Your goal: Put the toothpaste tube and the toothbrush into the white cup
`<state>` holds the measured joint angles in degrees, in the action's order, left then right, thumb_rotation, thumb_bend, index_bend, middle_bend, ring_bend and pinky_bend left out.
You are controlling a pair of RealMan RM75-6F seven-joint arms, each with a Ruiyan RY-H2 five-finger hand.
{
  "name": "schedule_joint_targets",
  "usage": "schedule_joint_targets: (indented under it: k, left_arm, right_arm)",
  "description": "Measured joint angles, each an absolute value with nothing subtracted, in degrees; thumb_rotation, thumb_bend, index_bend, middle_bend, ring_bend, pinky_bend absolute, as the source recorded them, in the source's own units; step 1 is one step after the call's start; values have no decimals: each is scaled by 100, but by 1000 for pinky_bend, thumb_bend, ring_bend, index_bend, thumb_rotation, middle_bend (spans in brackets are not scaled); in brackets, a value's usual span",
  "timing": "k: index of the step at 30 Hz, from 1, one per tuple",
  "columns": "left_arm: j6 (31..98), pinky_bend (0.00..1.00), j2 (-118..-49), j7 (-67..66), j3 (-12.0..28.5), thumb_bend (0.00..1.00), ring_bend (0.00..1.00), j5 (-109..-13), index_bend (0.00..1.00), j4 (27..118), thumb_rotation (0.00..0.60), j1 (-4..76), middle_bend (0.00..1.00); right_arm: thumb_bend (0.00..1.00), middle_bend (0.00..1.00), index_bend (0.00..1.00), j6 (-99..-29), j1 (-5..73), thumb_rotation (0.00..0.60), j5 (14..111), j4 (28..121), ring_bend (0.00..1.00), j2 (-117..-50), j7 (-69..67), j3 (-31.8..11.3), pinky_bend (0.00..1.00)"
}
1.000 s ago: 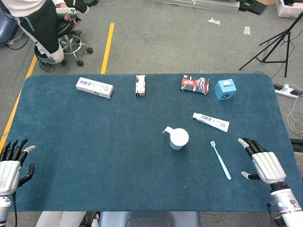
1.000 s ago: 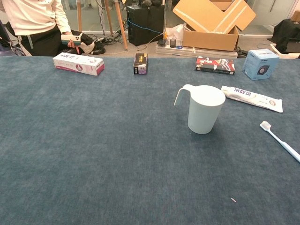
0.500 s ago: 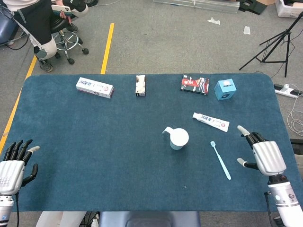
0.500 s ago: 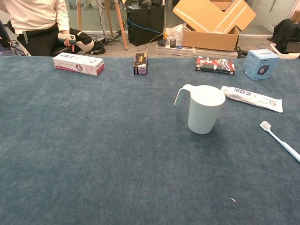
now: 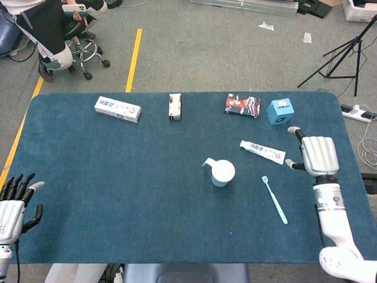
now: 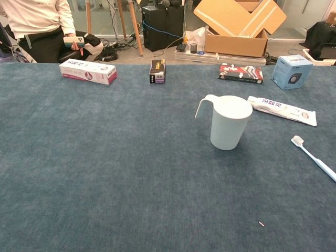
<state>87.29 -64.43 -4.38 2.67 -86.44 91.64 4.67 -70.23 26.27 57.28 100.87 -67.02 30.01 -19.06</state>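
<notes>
Right of the white cup [image 5: 222, 173], the toothpaste tube [image 5: 263, 152] lies flat, long axis running cup-side to hand-side. Just beyond its far end hovers the right hand [image 5: 315, 154], released and empty, much nearer than the left hand [image 5: 13, 207], likewise released.

- Grey carpeted floor [image 5: 194, 53] fills the frame's top, with a yellow tape line [image 5: 133, 59] upper left.
- Black tripod [image 5: 341, 56] upper right; open cardboard box [image 6: 239, 26] behind.
</notes>
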Motion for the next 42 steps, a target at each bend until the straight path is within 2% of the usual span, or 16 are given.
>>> schedule_joint_targets:
  k: [6,20,31,42]
  left_arm:
    - [8776,30,-6385,-352,268,497,18,-8668,221,9206,600,442,117]
    - [8847,30,-6257,-121,260,497,18,-8737,221,9276,600,400,117]
    - [8835,30,-6212,-25,258,497,18,-8745,221,9296,600,396,117]
    - [8888,30,-6141,101,257,497,18,-8777,221,9334,600,368,124]
  right_arm:
    - [24,1000,349,-6818,3216,600,4841,9549,1000,-7189,3584,-2109,1000]
    - [30,1000,343,-6526,4072,600,3439,8008,1000,-8387,4280,-2151,1000]
    - [34,1000,343,-6207,4396,600,2955,7227,1000,-9045,4355,-2057,1000]
    - [111,1000,359,-5946,4709,600,2421,6481,1000,-9587,4436,-2194,1000]
